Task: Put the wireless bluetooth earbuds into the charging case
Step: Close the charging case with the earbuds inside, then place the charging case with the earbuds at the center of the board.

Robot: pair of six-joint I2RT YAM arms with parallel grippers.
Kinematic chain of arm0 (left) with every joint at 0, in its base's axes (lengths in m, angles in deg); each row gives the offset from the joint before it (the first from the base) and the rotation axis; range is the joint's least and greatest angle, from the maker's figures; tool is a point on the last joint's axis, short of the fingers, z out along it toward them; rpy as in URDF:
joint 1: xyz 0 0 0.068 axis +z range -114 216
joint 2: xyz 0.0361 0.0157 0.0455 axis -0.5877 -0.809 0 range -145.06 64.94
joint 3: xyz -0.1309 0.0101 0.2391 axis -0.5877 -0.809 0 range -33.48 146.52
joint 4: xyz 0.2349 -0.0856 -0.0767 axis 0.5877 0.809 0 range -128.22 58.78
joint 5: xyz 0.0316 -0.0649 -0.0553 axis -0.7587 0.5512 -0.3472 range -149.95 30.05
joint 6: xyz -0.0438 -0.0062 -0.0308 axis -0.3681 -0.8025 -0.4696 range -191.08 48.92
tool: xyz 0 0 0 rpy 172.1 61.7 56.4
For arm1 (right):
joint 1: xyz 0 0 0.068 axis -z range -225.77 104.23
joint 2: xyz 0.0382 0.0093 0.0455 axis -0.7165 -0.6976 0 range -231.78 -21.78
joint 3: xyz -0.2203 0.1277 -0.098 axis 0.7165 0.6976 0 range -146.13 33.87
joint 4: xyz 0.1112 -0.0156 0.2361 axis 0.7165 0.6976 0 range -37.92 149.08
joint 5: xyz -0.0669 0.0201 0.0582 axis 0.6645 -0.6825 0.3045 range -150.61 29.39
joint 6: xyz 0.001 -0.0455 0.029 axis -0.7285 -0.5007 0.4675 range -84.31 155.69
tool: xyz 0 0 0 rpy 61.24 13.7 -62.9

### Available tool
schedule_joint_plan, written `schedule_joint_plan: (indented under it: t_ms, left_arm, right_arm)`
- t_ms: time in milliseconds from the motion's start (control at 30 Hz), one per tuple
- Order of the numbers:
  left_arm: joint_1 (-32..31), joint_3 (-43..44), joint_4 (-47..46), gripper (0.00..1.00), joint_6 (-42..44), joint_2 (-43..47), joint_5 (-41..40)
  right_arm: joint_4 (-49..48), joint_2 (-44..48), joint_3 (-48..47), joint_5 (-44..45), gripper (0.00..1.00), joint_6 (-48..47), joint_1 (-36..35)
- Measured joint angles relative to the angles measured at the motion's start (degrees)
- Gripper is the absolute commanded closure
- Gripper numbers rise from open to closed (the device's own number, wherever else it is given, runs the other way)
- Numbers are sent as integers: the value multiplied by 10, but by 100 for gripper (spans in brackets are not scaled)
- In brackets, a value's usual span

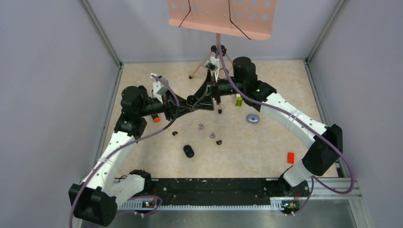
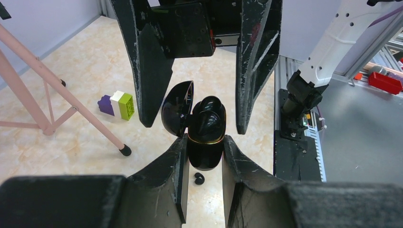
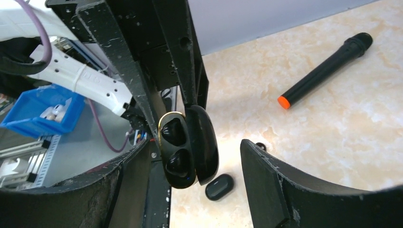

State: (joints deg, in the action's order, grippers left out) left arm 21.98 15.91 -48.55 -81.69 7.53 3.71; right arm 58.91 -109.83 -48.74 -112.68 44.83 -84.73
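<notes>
The left gripper is clamped tight on the black charging case and holds it above the bench. The lid is hinged open to one side, and no earbud is seated inside. The right gripper stands wide, its fingers either side of the case without touching it. Loose black earbuds and pale purple earbuds lie on the bench below.
</notes>
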Motion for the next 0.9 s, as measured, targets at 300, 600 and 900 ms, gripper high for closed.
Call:
schedule_joint_plan:
  t_ms: [300, 600, 900]
  left_arm:
    - [0, -1, 5, 100, -2, 3, -14]
    - [-2, -13, 19, 100, -23, -17, -79]
    - [-3, -63, 98, 96, -31, -136, -131]
  right_arm:
    - [6, 0, -10, -60, 35, -14, 2]
    - [38, 15, -15, -27, 35, -55, 22]
    - [138, 146, 100, 140, 33, -215, 110]
